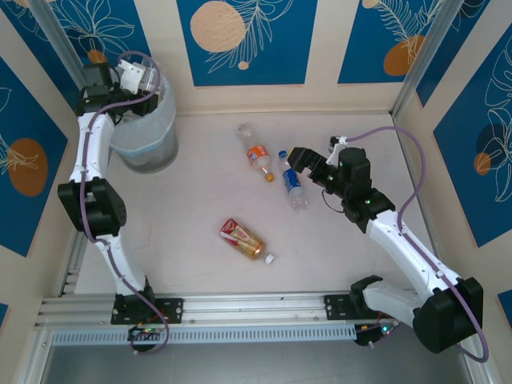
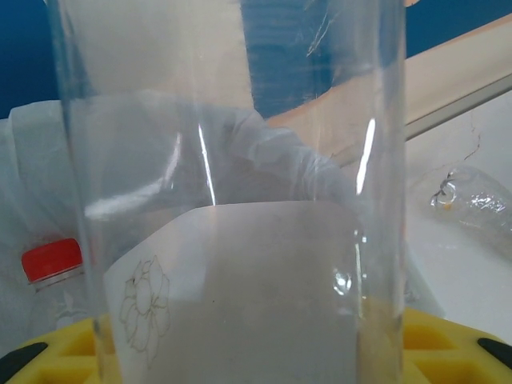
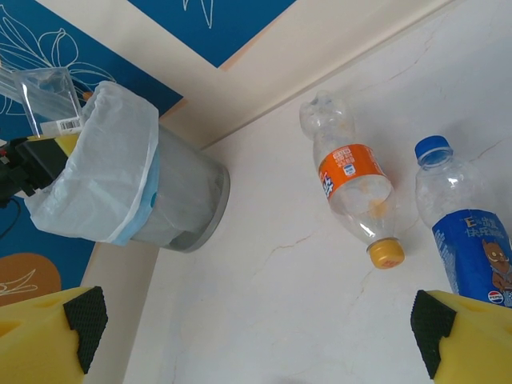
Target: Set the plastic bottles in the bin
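My left gripper [image 1: 136, 80] is up over the bin [image 1: 152, 140], a round grey wastebasket with a white bag liner [image 3: 104, 168]. It is opening around a clear plastic bottle [image 2: 240, 200] with a pale label, above the bin's rim. A red-capped bottle [image 2: 51, 261] lies inside the bag. On the table lie an orange-label bottle [image 1: 256, 154], a blue-label bottle [image 1: 293, 186] and a red-yellow bottle [image 1: 243, 239]. My right gripper [image 1: 302, 164] stands open well above the table, next to the blue-label bottle [image 3: 468, 240], with nothing between its fingers [image 3: 84, 320].
Blue-and-cream patterned walls close in the table at the back and both sides. The bin stands in the far left corner. An aluminium rail [image 1: 240, 308] runs along the near edge, by the arm bases.
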### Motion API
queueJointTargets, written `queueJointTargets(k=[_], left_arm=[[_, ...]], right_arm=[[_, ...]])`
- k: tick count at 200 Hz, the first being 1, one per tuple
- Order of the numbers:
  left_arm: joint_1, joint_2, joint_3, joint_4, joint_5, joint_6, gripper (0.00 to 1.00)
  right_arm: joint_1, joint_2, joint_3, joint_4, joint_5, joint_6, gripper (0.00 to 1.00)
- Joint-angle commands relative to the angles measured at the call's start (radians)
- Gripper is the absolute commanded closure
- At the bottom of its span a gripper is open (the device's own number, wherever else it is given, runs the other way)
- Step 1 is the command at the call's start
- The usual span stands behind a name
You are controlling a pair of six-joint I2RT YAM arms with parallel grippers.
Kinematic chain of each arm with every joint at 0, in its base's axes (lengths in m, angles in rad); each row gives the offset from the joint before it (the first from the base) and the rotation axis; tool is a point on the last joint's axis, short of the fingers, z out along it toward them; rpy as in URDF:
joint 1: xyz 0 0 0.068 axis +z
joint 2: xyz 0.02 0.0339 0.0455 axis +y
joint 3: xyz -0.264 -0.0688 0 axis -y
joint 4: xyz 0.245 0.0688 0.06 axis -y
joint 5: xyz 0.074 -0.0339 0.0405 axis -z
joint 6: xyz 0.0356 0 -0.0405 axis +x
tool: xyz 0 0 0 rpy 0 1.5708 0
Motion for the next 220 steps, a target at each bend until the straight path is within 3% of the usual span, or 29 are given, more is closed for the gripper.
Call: queueJointTargets(k=[1, 35, 64, 118, 179, 220], left_arm=[[0.021, 0.013, 0.038, -0.028, 0.021, 0.023, 0.49], [0.033, -0.005, 0.020, -0.047, 0.011, 0.030, 0.46], [0.050, -0.027, -0.002, -0.036, 0.004, 0.016, 0.37], [0.053, -0.042, 0.007, -0.014, -0.040, -0.056, 0.01], [0.054, -0.048, 0.046, -0.012, -0.018, -0.120, 0.01], [0.053, -0.053, 0.092, -0.011, -0.082, -0.209, 0.01]], right_arm=[[0.006, -0.006, 0.033, -0.021, 0.017, 0.012, 0.00], [0.006, -0.022, 0.022, -0.029, 0.037, 0.007, 0.00], [0.006, -0.019, 0.022, -0.026, 0.043, 0.007, 0.00], [0.007, -0.001, 0.027, -0.027, 0.039, 0.007, 0.00], [0.006, 0.008, 0.028, -0.029, 0.047, 0.008, 0.00], [0.007, 0.011, 0.028, -0.044, 0.104, 0.024, 0.00]])
